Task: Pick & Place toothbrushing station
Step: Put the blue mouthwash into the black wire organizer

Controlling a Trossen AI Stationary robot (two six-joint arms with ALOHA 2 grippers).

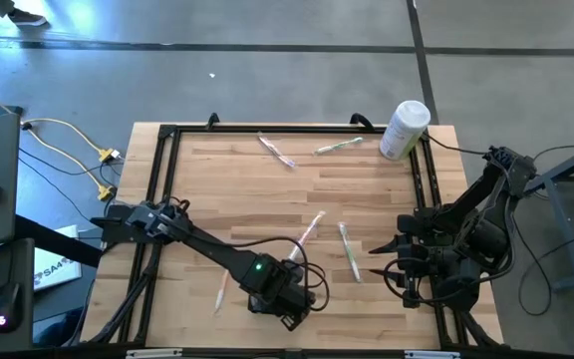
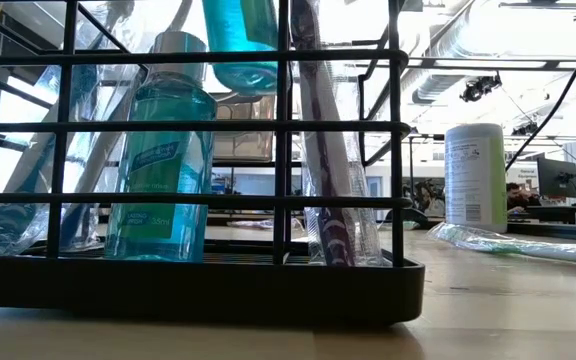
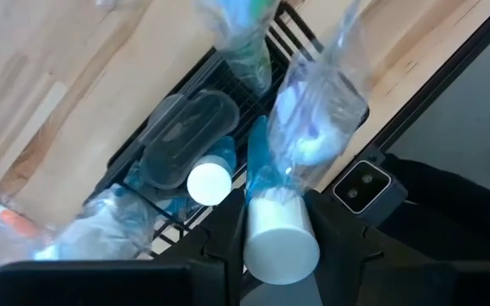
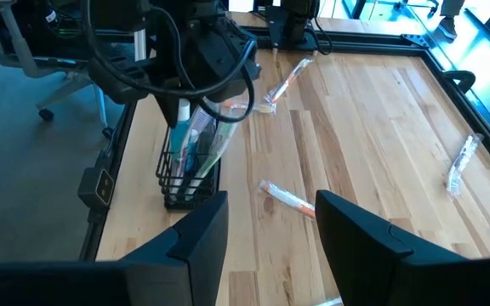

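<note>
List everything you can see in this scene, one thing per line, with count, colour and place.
toothbrushing station: one, black wire rack, table front, under left gripper
mouthwash bottle: one, blue-green, inside station
toothbrush: one, purple, inside station
teal mouthwash bottle: one, white cap, over station
wrapped toothbrushes: five, clear wrap, loose on table
white container: one, far right corner
table: one, light wood
left gripper: closed on teal mouthwash bottle
right gripper: open, table's right edge

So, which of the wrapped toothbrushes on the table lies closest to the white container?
The green-tinted wrapped toothbrush at the table's far edge, just left of the white container. The others lie farther off, toward the middle and near side.
</note>
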